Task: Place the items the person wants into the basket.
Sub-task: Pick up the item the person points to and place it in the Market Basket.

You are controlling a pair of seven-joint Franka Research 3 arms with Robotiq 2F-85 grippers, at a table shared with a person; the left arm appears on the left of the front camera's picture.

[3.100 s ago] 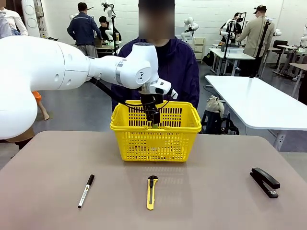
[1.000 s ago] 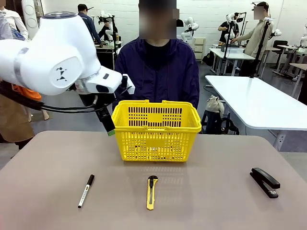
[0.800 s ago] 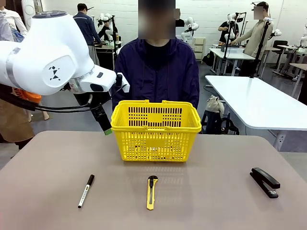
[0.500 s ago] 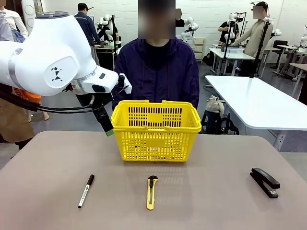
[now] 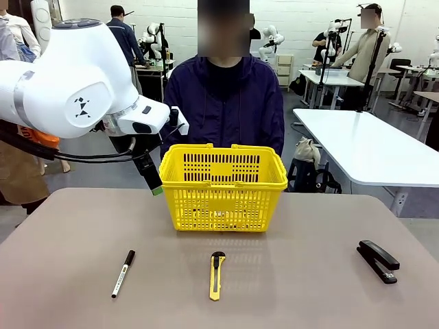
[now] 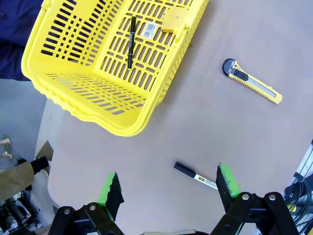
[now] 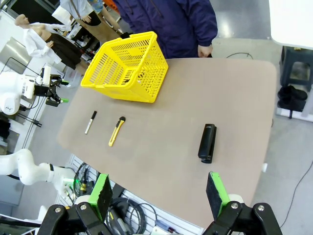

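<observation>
Left gripper [image 6: 168, 182] hangs spread wide just beside the yellow basket [image 5: 223, 186], black pen [image 6: 131, 42] and tape measure [image 6: 174, 19] lying inside, right gripper [image 7: 159, 192] also spread, stapler [image 5: 378, 260] alone on the bench [image 5: 309, 229].

Basket [image 5: 223, 199] was bright yellow, with lattice-perforated sides. Pen [image 6: 131, 41] was black, tape measure [image 6: 174, 19] yellow. Stapler [image 5: 378, 260] was black. Marker [image 5: 123, 273] had a white barrel and black cap. Utility knife [image 5: 217, 275] was yellow and black. Tabletop [image 5: 302, 288] was plain grey-brown. Jacket [image 5: 233, 103] was dark navy. Left end effector [image 6: 166, 182] was black, pads [image 6: 106, 188] green, arm [image 5: 75, 89] white.
</observation>
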